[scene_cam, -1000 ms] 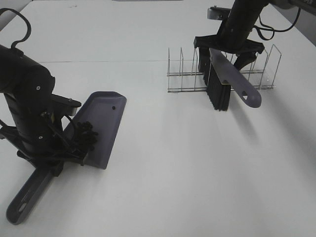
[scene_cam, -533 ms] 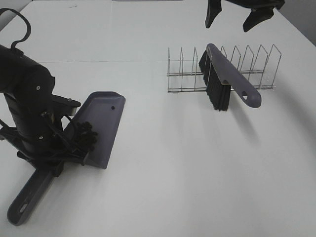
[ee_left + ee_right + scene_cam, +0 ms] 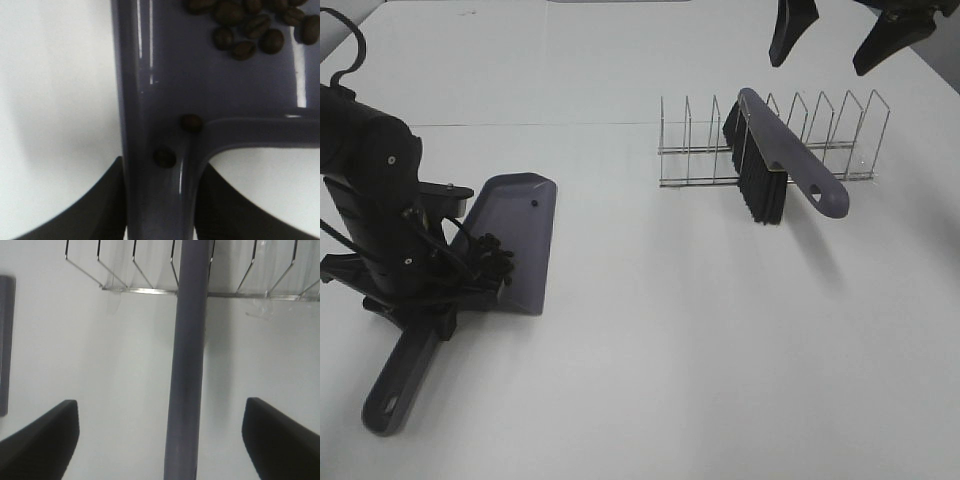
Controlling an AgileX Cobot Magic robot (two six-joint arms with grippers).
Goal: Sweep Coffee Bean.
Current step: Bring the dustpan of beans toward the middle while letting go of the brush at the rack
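On the table [image 3: 700, 360], the brush [image 3: 790, 165] leans in the rack [image 3: 845, 150] at upper right, with the right gripper [image 3: 840, 35] spread wide above it. At left, the left gripper [image 3: 160, 200] pinches the dustpan [image 3: 525, 215] handle. The beans [image 3: 492, 265] lie at the pan's rear. Sweeping looks finished, so the next move calls for keeping the pan level.

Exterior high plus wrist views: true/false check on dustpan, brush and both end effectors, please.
1. The coffee beans lie in the dustpan. True.
2. The right end effector grips the brush. False: it is open above the brush, holding nothing.
3. The brush leans in the wire rack. True.
4. The left end effector is open, clear of the dustpan. False: it is shut on the dustpan's handle.
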